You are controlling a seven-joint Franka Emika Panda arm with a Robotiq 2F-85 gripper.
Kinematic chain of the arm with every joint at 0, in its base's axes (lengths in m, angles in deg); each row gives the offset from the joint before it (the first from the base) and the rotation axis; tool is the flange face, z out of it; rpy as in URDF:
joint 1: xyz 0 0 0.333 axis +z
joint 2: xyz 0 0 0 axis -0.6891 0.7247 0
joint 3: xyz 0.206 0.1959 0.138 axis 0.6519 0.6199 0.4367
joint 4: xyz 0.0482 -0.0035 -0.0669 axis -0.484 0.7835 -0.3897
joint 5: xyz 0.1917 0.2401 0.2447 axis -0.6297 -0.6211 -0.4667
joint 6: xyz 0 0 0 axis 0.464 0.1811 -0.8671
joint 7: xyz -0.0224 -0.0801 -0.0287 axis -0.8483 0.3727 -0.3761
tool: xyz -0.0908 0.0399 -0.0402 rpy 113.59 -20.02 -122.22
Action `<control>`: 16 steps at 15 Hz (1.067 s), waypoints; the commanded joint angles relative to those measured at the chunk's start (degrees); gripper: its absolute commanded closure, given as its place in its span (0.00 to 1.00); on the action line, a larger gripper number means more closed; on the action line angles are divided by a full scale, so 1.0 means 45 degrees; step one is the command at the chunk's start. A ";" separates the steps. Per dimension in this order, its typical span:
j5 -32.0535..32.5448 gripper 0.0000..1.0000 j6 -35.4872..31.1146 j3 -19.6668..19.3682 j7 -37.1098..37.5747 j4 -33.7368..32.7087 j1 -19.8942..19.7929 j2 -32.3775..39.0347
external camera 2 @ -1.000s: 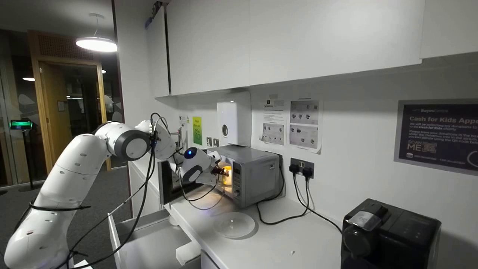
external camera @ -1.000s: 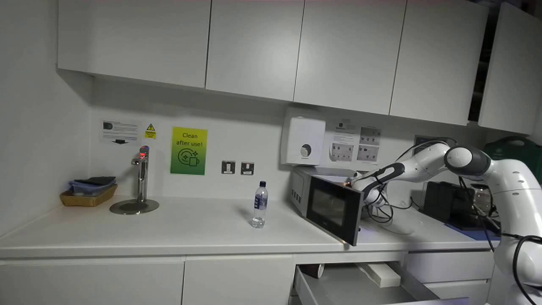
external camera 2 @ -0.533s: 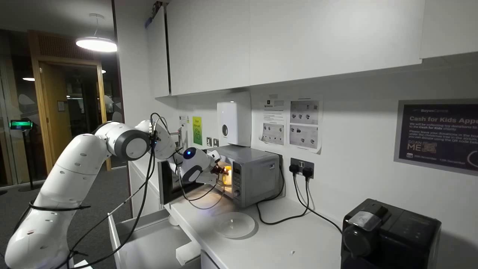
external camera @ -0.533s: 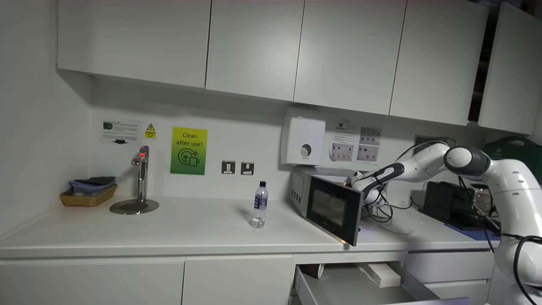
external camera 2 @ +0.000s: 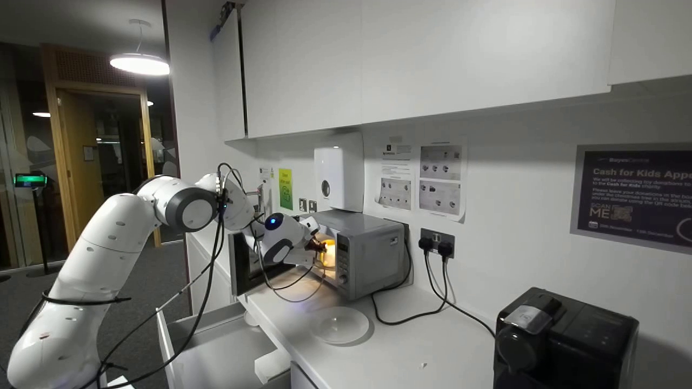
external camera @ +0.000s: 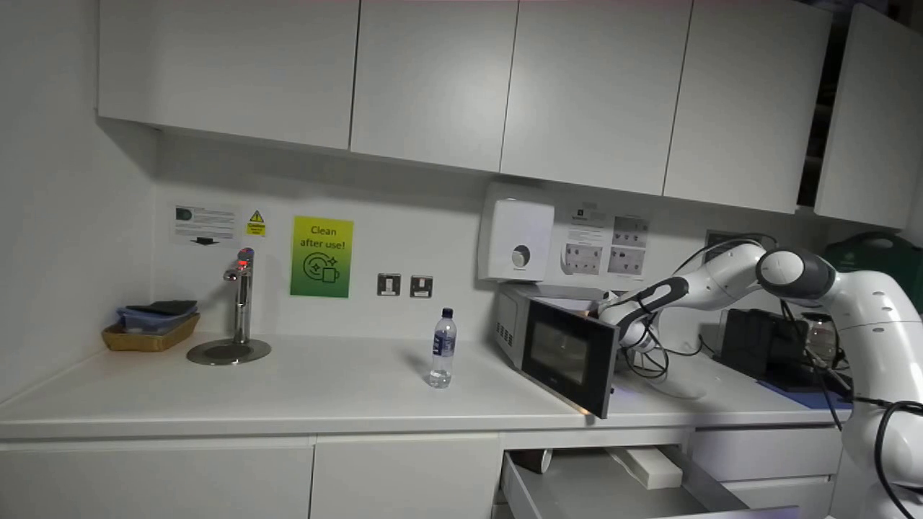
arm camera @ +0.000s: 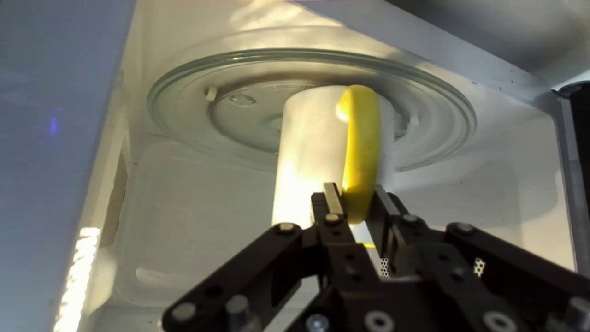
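You have the black two-fingered gripper [arm camera: 358, 203] clamped on the curved yellow handle [arm camera: 362, 143] of the white cylindrical mug [arm camera: 309, 147]. The mug is inside the boxy grey microwave [external camera 2: 373, 256], over its round clear-glass turntable [arm camera: 179, 103]; whether the two touch, I cannot tell.

in both exterior views my arm [external camera 2: 162, 197] arches up, bends at the elbow [external camera 2: 194, 215] and slopes down to the wrist [external camera 2: 285, 233]. beyond it i have the gripper [arm camera: 358, 202] clamped in a tight pinch, its two dark fingers [arm camera: 333, 202] side by side, just short of meeting.
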 commanded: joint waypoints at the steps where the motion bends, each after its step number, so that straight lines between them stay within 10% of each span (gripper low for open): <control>1: -0.0185 0.98 -0.0382 -0.0166 0.0072 0.0324 0.0153 -0.0411; 16: -0.0541 0.96 -0.0192 -0.0629 0.0158 0.1214 0.0596 -0.1459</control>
